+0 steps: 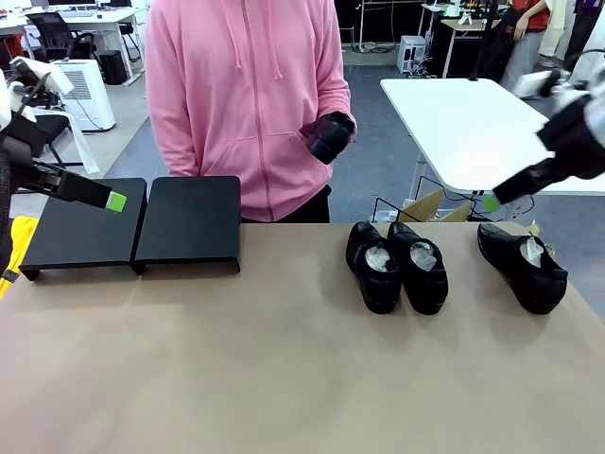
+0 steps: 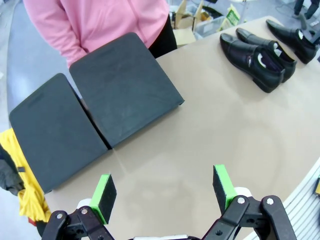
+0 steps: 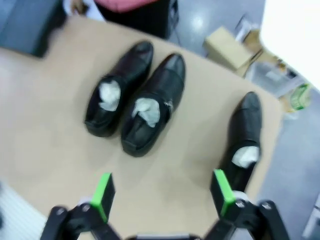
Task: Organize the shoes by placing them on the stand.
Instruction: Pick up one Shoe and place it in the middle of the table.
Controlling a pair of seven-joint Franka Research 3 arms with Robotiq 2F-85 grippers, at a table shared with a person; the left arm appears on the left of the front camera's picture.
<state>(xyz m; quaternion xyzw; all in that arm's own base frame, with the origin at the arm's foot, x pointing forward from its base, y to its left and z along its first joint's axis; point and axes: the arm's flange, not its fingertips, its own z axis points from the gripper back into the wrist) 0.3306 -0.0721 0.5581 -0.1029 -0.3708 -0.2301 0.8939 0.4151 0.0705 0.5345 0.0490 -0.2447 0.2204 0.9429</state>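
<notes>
Three black glossy shoes stuffed with white paper lie on the tan table: a pair side by side [image 1: 374,265] [image 1: 419,265] and a single one [image 1: 522,267] at the far right. In the right wrist view they are the pair [image 3: 117,91] [image 3: 154,104] and the single shoe [image 3: 243,135]. The person's hand holds a fourth shoe [image 1: 330,136] in front of the pink hoodie. The black two-unit stand [image 1: 185,219] [image 2: 122,87] sits at the back left, its tops bare. My left gripper [image 1: 114,200] [image 2: 162,190] hovers open over the bare table on the near side of the stand. My right gripper [image 1: 492,201] [image 3: 162,192] hangs open above the single shoe.
A person in a pink hoodie [image 1: 248,85] stands at the far edge behind the stand. A yellow cloth [image 1: 19,236] [image 2: 25,185] lies left of the stand. A white table [image 1: 473,123] and cardboard boxes [image 1: 430,206] stand beyond the table's right rear.
</notes>
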